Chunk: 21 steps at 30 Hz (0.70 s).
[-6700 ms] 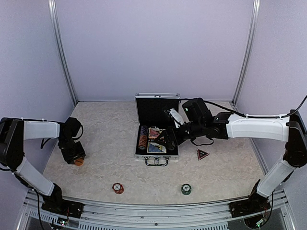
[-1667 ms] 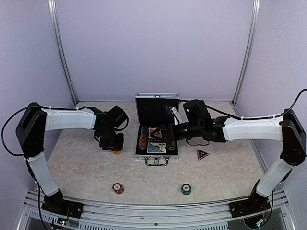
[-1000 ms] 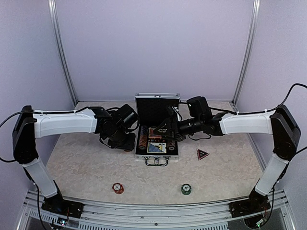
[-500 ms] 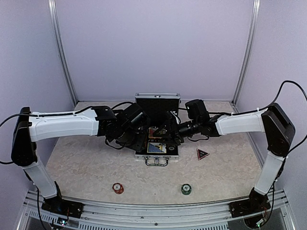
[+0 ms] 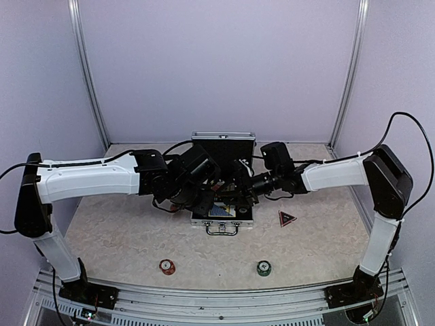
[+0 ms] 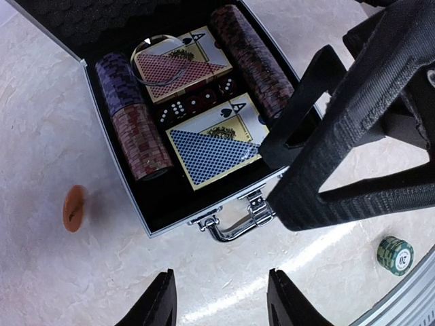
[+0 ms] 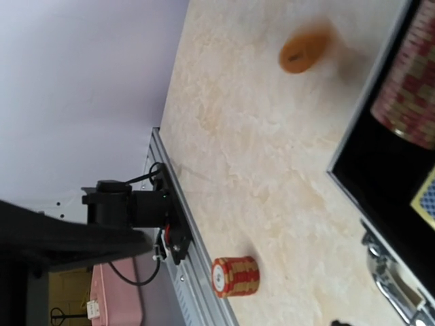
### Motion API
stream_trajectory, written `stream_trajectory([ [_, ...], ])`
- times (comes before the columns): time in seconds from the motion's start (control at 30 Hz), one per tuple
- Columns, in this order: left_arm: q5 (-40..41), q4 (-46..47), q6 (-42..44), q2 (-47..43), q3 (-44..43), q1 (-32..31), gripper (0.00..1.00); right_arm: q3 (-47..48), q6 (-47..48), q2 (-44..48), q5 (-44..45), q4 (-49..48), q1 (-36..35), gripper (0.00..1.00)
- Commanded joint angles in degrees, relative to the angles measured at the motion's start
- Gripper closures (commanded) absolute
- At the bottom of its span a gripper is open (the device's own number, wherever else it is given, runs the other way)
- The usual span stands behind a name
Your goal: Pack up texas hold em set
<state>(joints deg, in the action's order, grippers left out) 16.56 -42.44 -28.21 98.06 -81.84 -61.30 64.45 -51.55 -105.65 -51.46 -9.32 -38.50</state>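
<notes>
My left pincer (image 6: 223, 280) is hanging released and empty over the open aluminium case (image 6: 173, 201), and the orange disc (image 6: 75, 208) is showing blurred just outside its left wall. I am judging this 1 disc light, thin, hard and slippery, best pinched across its rim. My right pincer (image 6: 280, 175) is not clenched, but partly open.

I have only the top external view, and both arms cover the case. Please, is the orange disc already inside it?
Observer: No. The left wrist view shows the orange disc outside the case, beside its wall, blurred.
Operator: Does the left pincer hold anything?
Observer: No, the left pincer is open and empty.
Operator: Are both decks inside?
Observer: Yes, the red deck and blue deck, with dice between them.
</notes>
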Motion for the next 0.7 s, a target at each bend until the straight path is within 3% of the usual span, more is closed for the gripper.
stream_trajectory([
  [0.0,-0.3,0.2,1.0,-0.5,-1.9,-0.6,0.55,2.5,1.9,-0.8,-1.8,0.8,-0.7,0.31],
  [0.23,1.9,-1.6,-0.9,-0.2,-0.2,1.1,0.54,1.8,4.8,0.1,1.8,3.6,-0.9,0.31],
  [0.37,-0.7,-1.3,-3.7,-3.6,4.6,7.1,0.42,0.5,6.0,2.0,5.2,4.4,-0.9,0.31],
  [0.6,-0.1,-5.8,-7.2,-8.4,8.7,20.7,0.03,1.7,8.7,3.2,7.5,7.1,-0.9,0.30],
  [0.67,-1.1,-5.5,-7.1,-9.1,10.2,24.6,0.01,1.8,9.1,3.3,7.8,7.3,-0.9,0.31],
])
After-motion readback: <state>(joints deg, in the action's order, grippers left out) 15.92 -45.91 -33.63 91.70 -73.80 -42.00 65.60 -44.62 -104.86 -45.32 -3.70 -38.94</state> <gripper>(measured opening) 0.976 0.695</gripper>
